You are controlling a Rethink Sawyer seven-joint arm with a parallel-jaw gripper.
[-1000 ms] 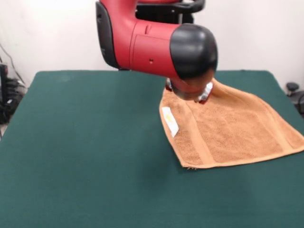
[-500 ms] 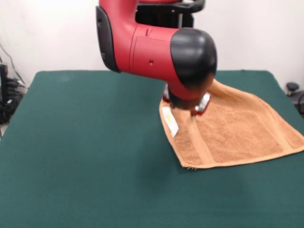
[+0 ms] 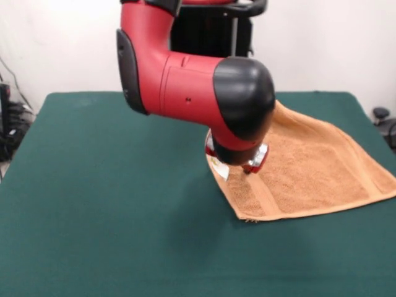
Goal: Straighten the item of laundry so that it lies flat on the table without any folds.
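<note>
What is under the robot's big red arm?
The orange towel lies on the green table below the arm. The arm hides part of the towel's label.

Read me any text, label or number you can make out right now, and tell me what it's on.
No text can be read.
White care label on the towel: partly hidden behind the arm, and any print is too small to read.
Arm casing: no lettering visible.
Table: no markings.
</note>
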